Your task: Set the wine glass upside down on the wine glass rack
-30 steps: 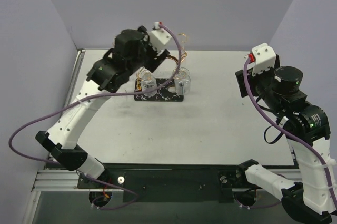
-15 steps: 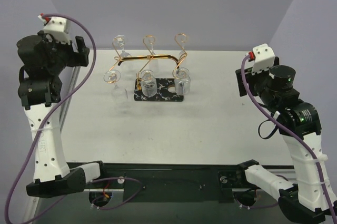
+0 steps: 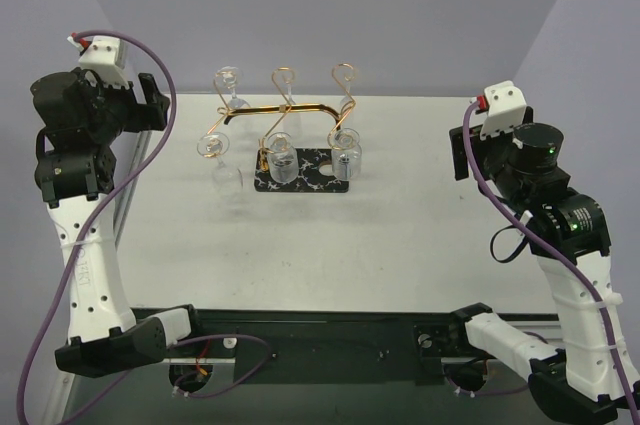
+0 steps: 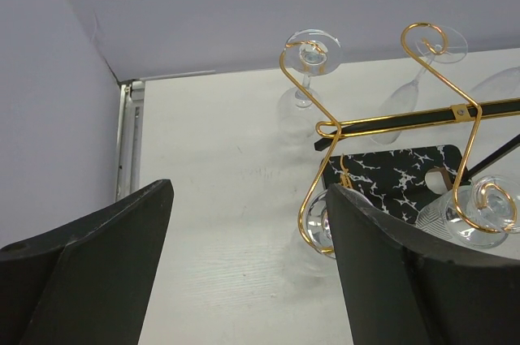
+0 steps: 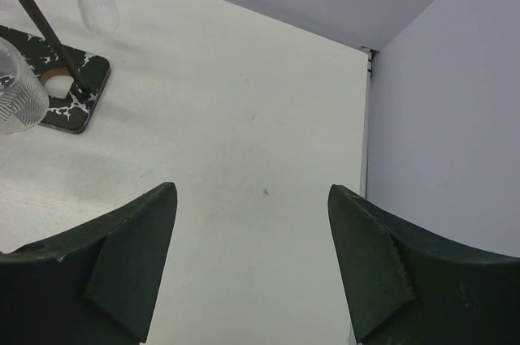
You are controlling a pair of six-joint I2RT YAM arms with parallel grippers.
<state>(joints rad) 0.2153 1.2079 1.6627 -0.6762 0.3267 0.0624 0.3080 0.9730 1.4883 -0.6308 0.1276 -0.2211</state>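
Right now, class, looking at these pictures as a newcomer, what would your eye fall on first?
The copper-gold rack at the far middle of the table catches the eye first, with clear glasses hanging bowl-down from its loops. Next come the left gripper and right gripper, one off to each side of the rack, both open and empty.
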